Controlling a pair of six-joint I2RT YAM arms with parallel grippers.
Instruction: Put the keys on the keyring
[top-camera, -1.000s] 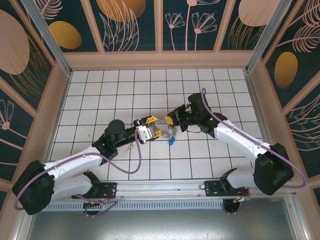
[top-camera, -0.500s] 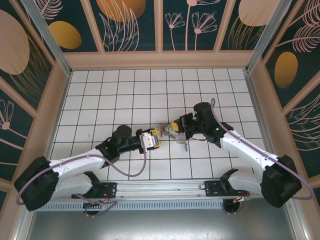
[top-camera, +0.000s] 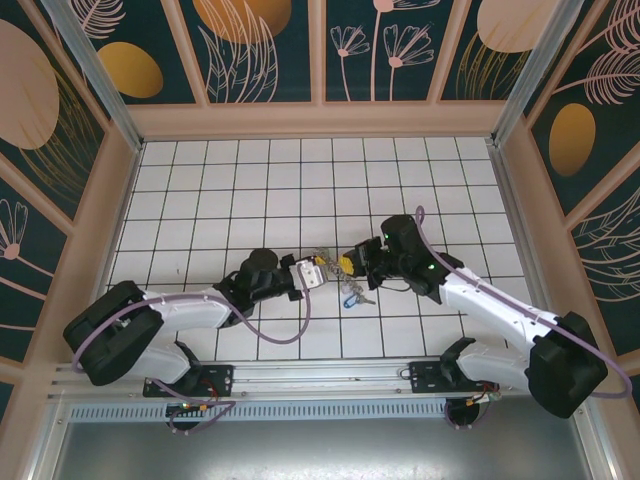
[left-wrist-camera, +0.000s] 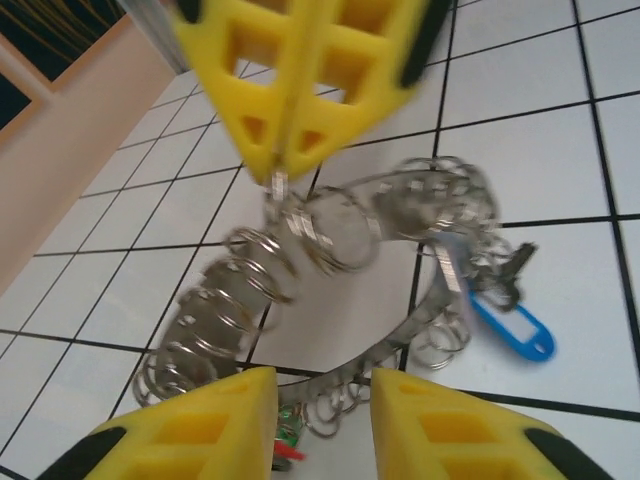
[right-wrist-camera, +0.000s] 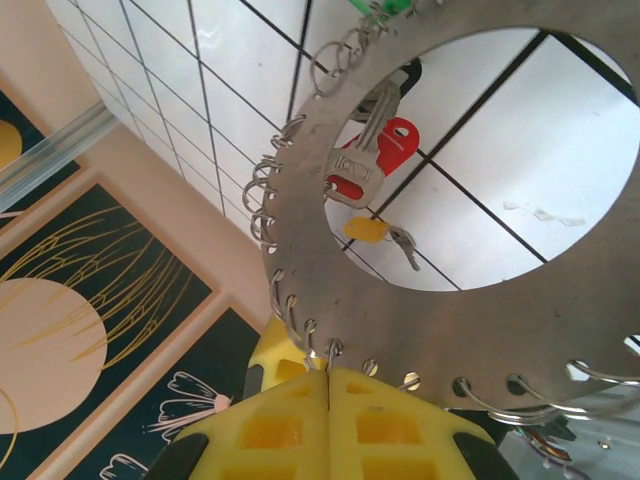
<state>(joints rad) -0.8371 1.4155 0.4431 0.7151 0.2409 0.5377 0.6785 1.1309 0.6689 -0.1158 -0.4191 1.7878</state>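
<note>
At the middle of the white-tiled desk (top-camera: 250, 190), the right tool (top-camera: 350, 266) is clenched. Its yellow fingers (right-wrist-camera: 400, 430) meet on the rim of the flat grey metal keyring (right-wrist-camera: 300, 240), pinching it at one of the small wire loops threaded through the holes round its edge. Facing it from the left, the left tool (left-wrist-camera: 324, 380) has its own two yellow fingers (left-wrist-camera: 200, 430) a little apart. The ring's near rim and a cluster of loops sit in the gap; whether the fingers press on them I cannot tell. The keyring sits tilted between the two tools, held up at the right tool's end.

A red-headed metal key (right-wrist-camera: 385, 150) lies across the ring's inner edge, and a yellow-headed key (right-wrist-camera: 365, 230) shows through its hole. A blue plastic key tag (left-wrist-camera: 515, 325) hangs from the ring's loops, to its near right.

Further out, the white arms (top-camera: 490, 305) reach in from a metal rail (top-camera: 320, 375) along the near edge. The desk is a grid of square white tiles with dark joints, glossy enough to catch light. Pale wooden boards (top-camera: 320, 120) close it in on the left, far and right sides. Above them stand dark teal wall panels (top-camera: 270, 50) painted with peach and gold discs and line-drawn flowers. Aluminium posts (top-camera: 95, 75) stand at the far corners.
</note>
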